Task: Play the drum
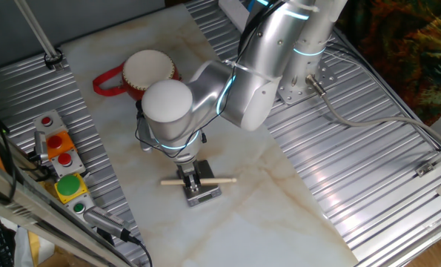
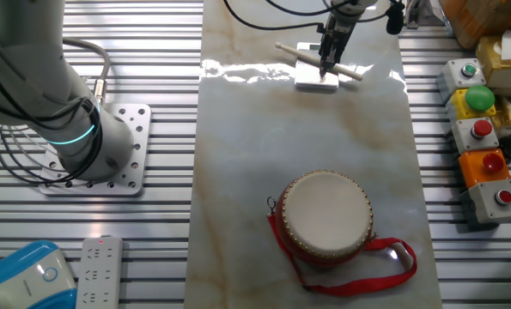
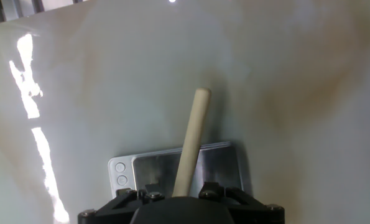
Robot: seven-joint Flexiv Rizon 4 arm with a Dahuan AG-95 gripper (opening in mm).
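The gripper point(image 1: 196, 176) is low over a small grey digital scale point(image 1: 203, 193) that lies on the marble worktop point(image 1: 279, 208). A wooden stick point(image 1: 198, 180) lies across the top of this scale, and both of its ends stick out past the scale. In the other fixed view the fingers point(image 2: 327, 53) come down on the stick point(image 2: 322, 61) near its middle. In the hand view the stick point(image 3: 191, 143) runs from between the black finger bases out over the scale point(image 3: 172, 171). The gripper seems closed around the stick, but the fingertips are hidden, so I cannot tell for sure if it really holds it.

The drum point(image 2: 325, 215) stands upright on the worktop, well apart from the gripper, with its cream skin facing up. Its red strap point(image 2: 358, 266) lies in a loop beside it. A box with coloured buttons point(image 2: 483, 129) sits off the edge of the worktop.
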